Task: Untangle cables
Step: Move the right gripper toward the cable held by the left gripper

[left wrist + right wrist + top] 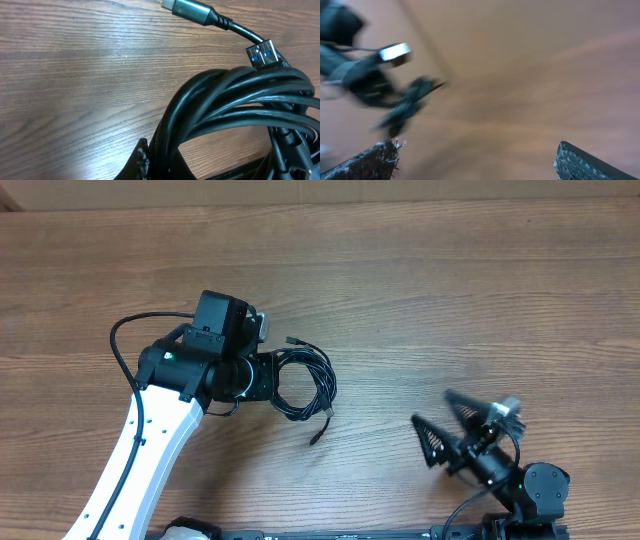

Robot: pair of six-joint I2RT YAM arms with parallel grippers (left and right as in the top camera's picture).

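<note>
We find the cables bundled as a small black coil held up above the wooden table by the left gripper, a little to 9 o'clock of the table's middle. One loose end trails off the coil toward 6 o'clock.

The left gripper meets the coil at its 9 o'clock edge. In the left wrist view the coil fills the lower right and passes between the two fingers that show. The fingers are shut with one on each side, so the strands are clamped. Above the coil, at 12 o'clock, lie a grey plug and a plug with a blue tongue.

The right gripper sits well apart from the coil, at its 4 o'clock, with its fingers spread wide and nothing between them. Its own view is blurred. The two fingertips stand far apart, with the coil a dark smear toward 10 o'clock.
</note>
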